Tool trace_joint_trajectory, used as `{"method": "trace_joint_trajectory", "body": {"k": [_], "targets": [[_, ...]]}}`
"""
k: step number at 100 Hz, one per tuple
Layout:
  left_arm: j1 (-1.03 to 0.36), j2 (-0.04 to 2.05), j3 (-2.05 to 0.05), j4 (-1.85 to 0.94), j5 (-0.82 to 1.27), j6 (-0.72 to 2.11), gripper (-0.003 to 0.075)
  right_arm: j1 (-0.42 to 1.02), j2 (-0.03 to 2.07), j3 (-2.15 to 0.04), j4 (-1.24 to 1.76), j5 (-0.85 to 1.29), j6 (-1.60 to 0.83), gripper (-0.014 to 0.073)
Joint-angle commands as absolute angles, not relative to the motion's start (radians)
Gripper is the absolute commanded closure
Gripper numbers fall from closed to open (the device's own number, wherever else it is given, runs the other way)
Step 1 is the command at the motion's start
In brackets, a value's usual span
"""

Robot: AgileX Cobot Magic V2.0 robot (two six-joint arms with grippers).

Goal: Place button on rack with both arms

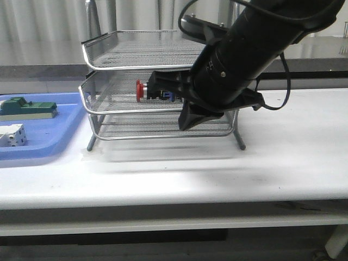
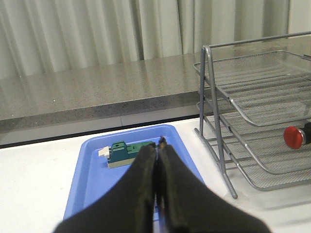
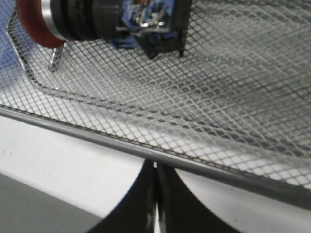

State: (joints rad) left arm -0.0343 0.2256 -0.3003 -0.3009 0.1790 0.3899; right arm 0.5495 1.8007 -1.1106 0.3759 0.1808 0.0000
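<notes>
The button (image 1: 142, 90), with red cap, silver collar, black body and blue rear block, lies on its side on the middle tier of the silver wire-mesh rack (image 1: 109, 43). My right gripper (image 1: 183, 126) is shut and empty, with its tips at the front rim of that tier, apart from the button. In the right wrist view the button (image 3: 73, 19) rests on the mesh beyond the rim wire (image 3: 97, 136), and the right gripper (image 3: 155, 167) is closed just below the wire. My left gripper (image 2: 159, 143) is shut and empty above the blue tray; the rack (image 2: 214, 97) and the button's cap (image 2: 294, 137) show beside it.
A flat blue tray (image 1: 49, 141) lies left of the rack and holds a green-topped block (image 1: 27, 107) and a small white block (image 1: 12, 136). The green block also shows in the left wrist view (image 2: 127, 153). My right arm crosses in front of the rack's right half.
</notes>
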Motion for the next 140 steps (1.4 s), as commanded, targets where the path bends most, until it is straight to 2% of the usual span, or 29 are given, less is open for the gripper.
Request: {"method": "trace_joint_trajectory", "body": {"k": [1,29,60,85,108,140], "targets": [[-0.031,0.236,-0.326,-0.315,0.098,0.380,0.0741,0.525,1.756,-1.160,0.357,0.095,-0.010,0.0660],[-0.031,0.236,-0.326,-0.315,0.098,0.380,0.0741,0.501,1.757,-1.167,0.336,0.026,-0.010,0.0660],[-0.031,0.236,-0.326,-0.315,0.098,0.380,0.0741,0.500,1.722,-1.167,0.335,0.114,-0.010,0.0660],[-0.031,0.236,-0.326,-0.315,0.098,0.380,0.0741,0.500,1.636,-1.162,0.317,0.260,-0.010,0.0651],[-0.031,0.236,-0.326,-0.315,0.098,0.380,0.0741,0.494,1.538,-1.105,0.232,0.288,-0.010,0.0651],[-0.031,0.236,-0.326,-0.315,0.098,0.380,0.0741,0.388,1.334,-0.991,0.137,0.297,-0.010,0.0651]]}}
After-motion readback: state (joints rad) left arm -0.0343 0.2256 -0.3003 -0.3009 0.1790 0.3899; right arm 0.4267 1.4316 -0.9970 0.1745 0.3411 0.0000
